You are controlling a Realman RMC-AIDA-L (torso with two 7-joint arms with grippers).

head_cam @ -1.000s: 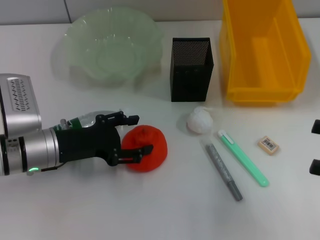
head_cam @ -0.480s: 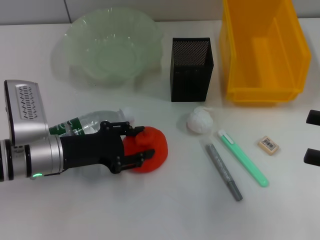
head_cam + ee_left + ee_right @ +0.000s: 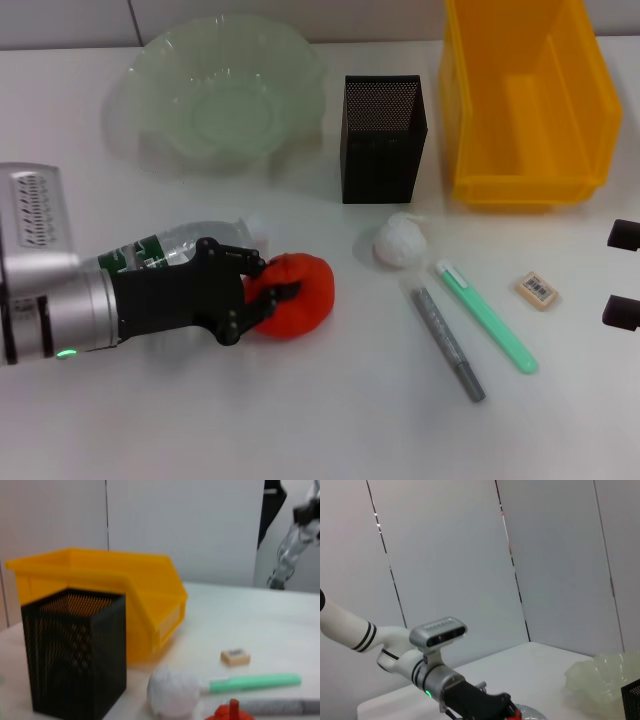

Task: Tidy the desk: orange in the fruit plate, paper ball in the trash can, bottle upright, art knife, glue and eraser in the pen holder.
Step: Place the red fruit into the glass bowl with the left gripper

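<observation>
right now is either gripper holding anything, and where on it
The left gripper is closed on the orange, gripping its near left side. The right gripper sits at the table's right edge, holding nothing.

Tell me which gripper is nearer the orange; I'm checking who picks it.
Left. The left gripper is closed around the orange; the right gripper sits at the table's far right edge.

The white counter (image 3: 330, 420) carries the pen holder (image 3: 383, 139); behind-left of it the fruit plate (image 3: 225, 95), right the trash can (image 3: 522, 100), in front the paper ball (image 3: 400, 241), glue (image 3: 486, 315), art knife (image 3: 447, 342), eraser (image 3: 537, 290), orange (image 3: 300, 295), and lying bottle (image 3: 175, 244).
</observation>
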